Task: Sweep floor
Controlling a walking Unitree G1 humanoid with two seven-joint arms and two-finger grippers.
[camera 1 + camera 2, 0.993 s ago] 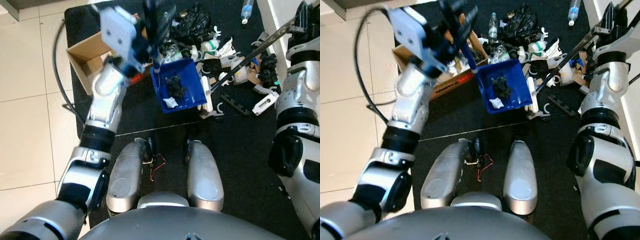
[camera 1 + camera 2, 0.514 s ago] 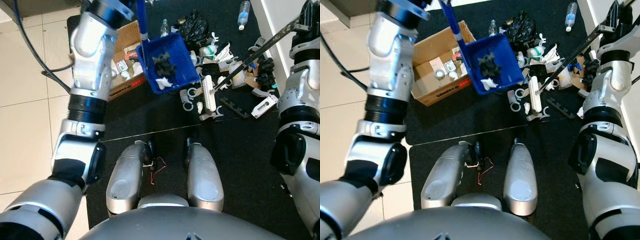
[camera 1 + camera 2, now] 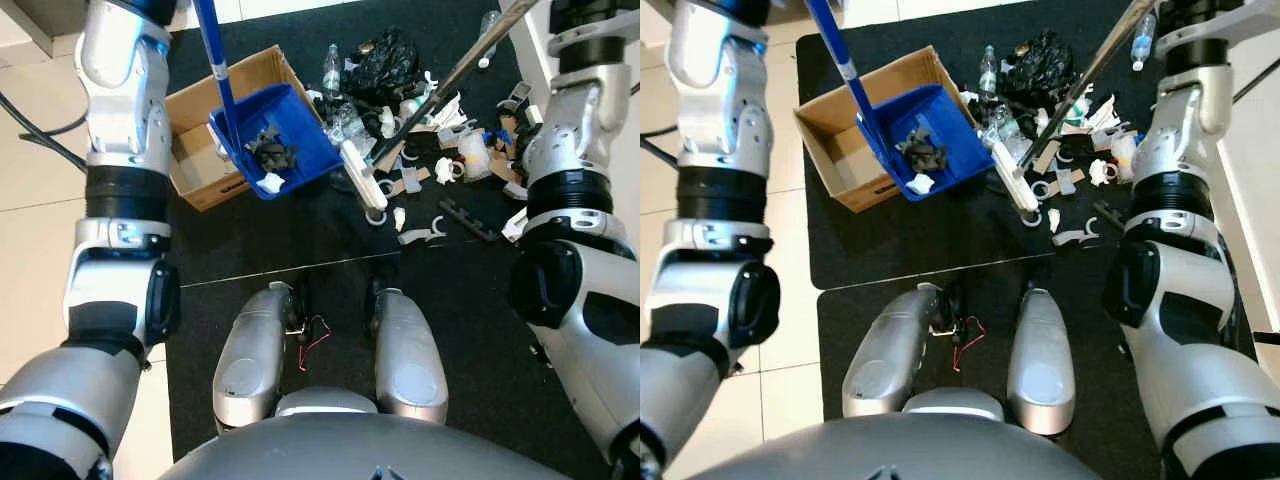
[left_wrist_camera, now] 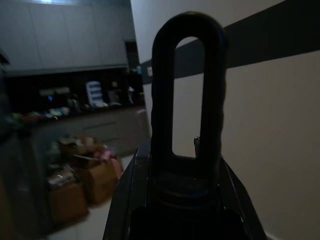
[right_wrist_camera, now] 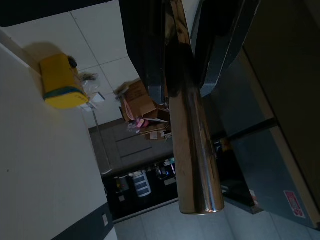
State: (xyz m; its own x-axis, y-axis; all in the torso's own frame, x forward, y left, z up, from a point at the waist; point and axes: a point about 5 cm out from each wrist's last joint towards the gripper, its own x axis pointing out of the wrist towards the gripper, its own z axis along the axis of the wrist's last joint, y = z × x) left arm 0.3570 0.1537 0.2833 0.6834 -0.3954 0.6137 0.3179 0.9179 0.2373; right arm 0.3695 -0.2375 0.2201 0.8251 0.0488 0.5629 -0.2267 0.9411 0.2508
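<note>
From the head views, we hold the blue dustpan (image 3: 275, 140) by its long handle over the near edge of the cardboard box (image 3: 195, 130), dark debris inside; the broom head (image 3: 363, 180) rests near the litter pile (image 3: 440, 140) on the black mat (image 3: 300, 240).

Left wrist view: our left gripper (image 4: 186, 200) grips the dustpan's looped handle end.

Right wrist view: our right gripper (image 5: 175, 45) is clamped around the metal broom pole (image 5: 192, 150).

**Where things lie around me**

My legs (image 3: 400, 350) stand on the mat (image 3: 470, 300); the dustpan (image 3: 275, 140) sits at 11 o'clock, overlapping the box (image 3: 195, 140) at 10; the broom head (image 3: 362, 178) lies at 12; the litter (image 3: 450, 130) spreads toward 1.
</note>
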